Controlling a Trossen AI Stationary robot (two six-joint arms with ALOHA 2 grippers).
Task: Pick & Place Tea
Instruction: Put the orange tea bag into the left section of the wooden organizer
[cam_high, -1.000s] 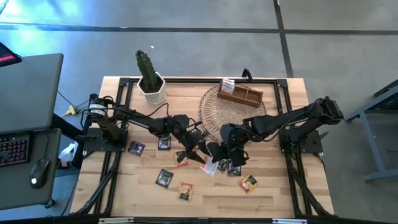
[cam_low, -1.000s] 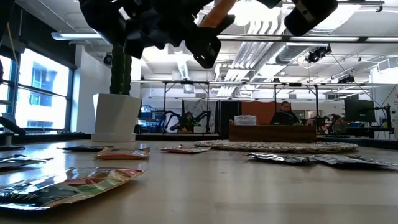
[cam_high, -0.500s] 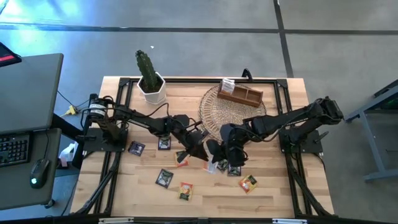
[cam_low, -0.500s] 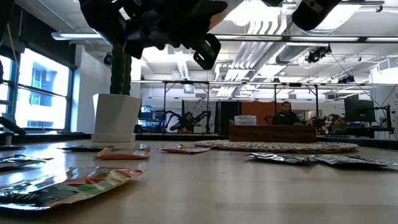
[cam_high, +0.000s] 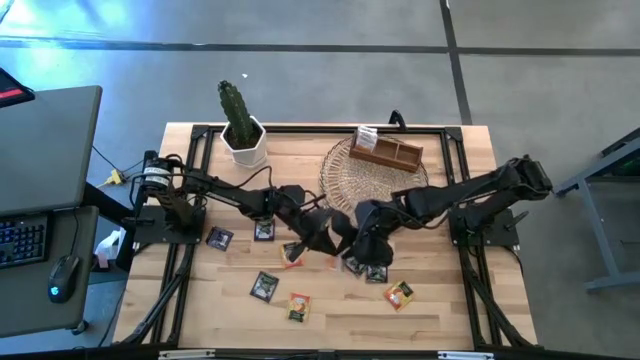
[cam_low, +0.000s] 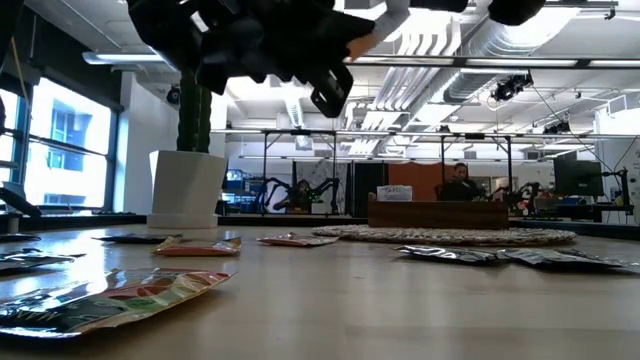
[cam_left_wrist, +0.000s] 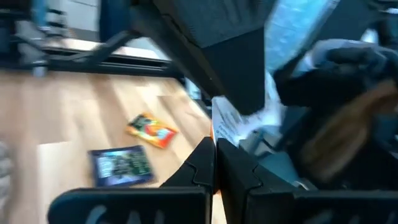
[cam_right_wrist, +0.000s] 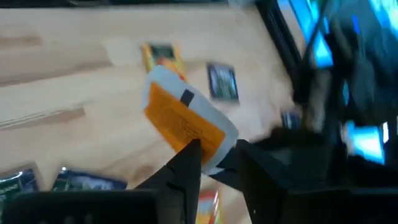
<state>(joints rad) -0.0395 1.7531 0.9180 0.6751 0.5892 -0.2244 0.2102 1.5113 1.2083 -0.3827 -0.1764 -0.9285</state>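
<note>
Counts, high view: two arms; one cactus pot; one wicker mat; one wooden box.

High view: overhead, straight down, far, whole table plus floor. Low view: tabletop height, level across table into room, near sachets. Wrist views: close, oblique down at tabletop. High and low share cactus pot, mat, box.
</note>
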